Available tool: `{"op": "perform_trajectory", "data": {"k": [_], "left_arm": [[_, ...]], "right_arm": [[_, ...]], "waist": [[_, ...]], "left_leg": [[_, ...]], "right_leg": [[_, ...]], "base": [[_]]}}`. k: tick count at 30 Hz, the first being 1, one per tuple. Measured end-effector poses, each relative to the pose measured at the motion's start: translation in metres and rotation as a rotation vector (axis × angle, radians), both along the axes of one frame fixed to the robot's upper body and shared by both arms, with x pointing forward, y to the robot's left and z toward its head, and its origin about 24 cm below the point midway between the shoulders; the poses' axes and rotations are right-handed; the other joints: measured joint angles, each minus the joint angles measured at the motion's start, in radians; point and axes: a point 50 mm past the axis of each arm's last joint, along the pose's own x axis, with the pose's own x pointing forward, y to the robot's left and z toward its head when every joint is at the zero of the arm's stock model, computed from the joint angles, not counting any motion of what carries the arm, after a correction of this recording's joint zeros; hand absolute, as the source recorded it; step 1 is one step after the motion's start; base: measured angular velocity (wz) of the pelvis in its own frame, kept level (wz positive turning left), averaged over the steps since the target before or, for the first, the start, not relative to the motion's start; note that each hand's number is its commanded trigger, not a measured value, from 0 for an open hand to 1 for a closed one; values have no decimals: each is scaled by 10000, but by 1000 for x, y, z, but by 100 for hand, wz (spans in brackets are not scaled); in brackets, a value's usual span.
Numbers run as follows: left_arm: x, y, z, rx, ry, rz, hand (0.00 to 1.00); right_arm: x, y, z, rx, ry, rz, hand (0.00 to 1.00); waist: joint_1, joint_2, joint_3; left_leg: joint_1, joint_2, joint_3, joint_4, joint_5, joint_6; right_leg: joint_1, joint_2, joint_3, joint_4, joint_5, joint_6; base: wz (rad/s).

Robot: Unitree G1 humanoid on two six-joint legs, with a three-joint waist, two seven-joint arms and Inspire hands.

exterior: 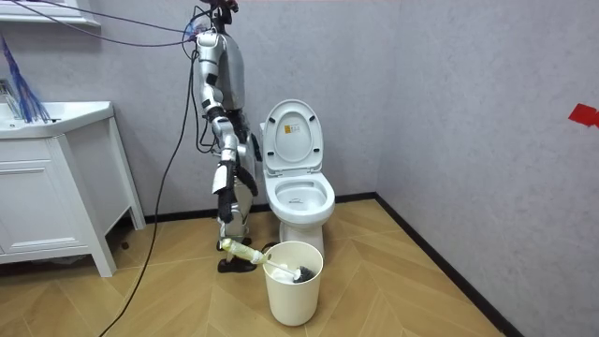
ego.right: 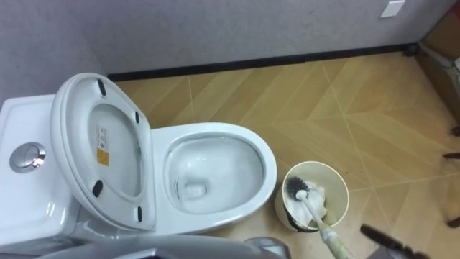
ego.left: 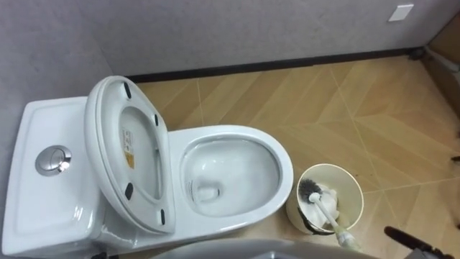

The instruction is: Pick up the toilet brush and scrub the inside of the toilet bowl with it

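One brush (ego.right: 310,203) in bin (ego.right: 347,193) | handle end cut off | toilet (ego.right: 215,127) open

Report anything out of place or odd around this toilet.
The toilet brush sits head-down in a cream bin beside the toilet. Its handle leans out over the rim rather than standing upright. Nothing looks spilled or broken.
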Motion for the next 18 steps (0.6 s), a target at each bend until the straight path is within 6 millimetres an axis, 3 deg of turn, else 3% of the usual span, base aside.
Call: {"op": "perform_trajectory", "data": {"k": [7,18], "left_arm": [[3,1,1,-35,-285,-12,0],[4,7,4,67,-519,-174,0]], "right_arm": [[16,-3,7,-364,-501,426,0],[23,-6,10,-658,-408,1530,0]], "waist": [[104,-28,23],[239,-174,41]], "left_leg": [[-155,34,5,12,2,-1],[-194,27,7,19,5,-2]], "right_leg": [[-160,-3,1,-5,7,-4],[-169,-84,-38,-82,3,2]], "base": [[0],[0]]}}
